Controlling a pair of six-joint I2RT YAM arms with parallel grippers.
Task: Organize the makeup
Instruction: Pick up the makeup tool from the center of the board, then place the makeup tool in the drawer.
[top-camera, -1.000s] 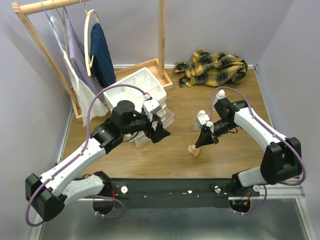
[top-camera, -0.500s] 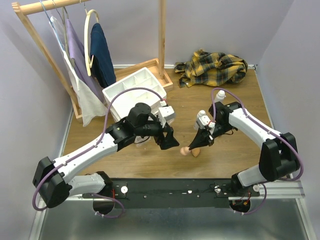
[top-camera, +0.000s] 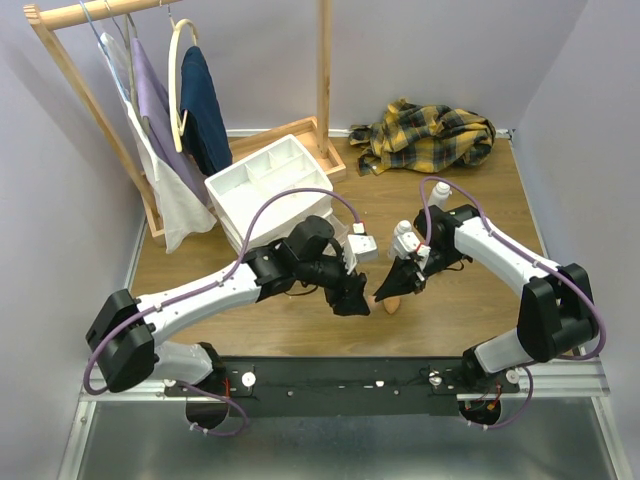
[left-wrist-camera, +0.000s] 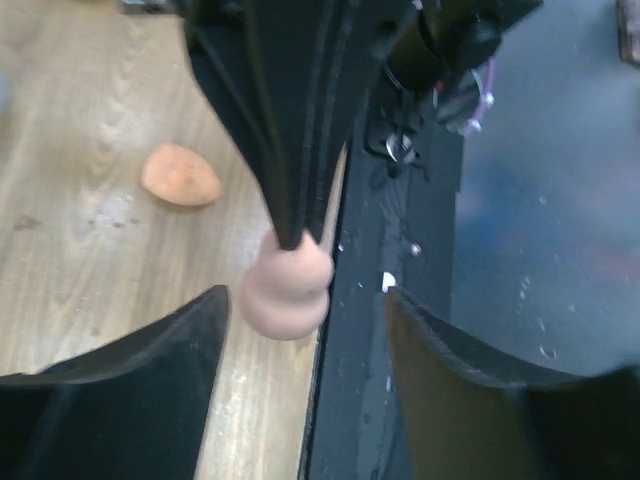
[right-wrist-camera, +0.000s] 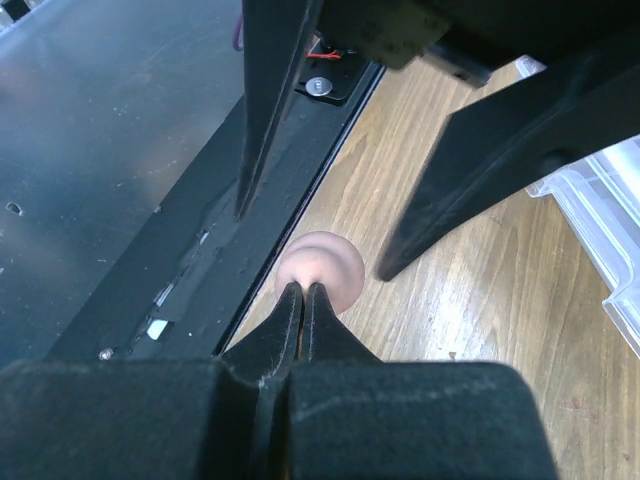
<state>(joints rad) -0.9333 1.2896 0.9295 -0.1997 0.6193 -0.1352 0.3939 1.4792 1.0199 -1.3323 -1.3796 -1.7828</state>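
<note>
My right gripper (right-wrist-camera: 304, 290) is shut on a peach egg-shaped sponge (right-wrist-camera: 322, 266), pinching it and holding it above the table's near edge. In the left wrist view the same sponge (left-wrist-camera: 287, 290) hangs from the right gripper's shut fingers (left-wrist-camera: 285, 150). My left gripper (left-wrist-camera: 305, 330) is open, and its jaws stand on either side of that sponge, apart from it. A second peach sponge (left-wrist-camera: 180, 175) lies on the wood, and also shows in the top view (top-camera: 393, 304). Two white capped bottles (top-camera: 403, 236) (top-camera: 440, 189) stand by the right arm. No pencil sticks are in view.
A white drawer unit (top-camera: 268, 185) stands at the back left, behind the left arm. A yellow plaid cloth (top-camera: 430, 135) lies at the back right. A wooden clothes rack (top-camera: 324, 80) with hanging garments is at the back left. The black rail (top-camera: 330, 372) runs along the near edge.
My left arm has swung right from the drawer unit until its open jaws flank the sponge. My right gripper has shifted slightly left, still shut on the sponge.
</note>
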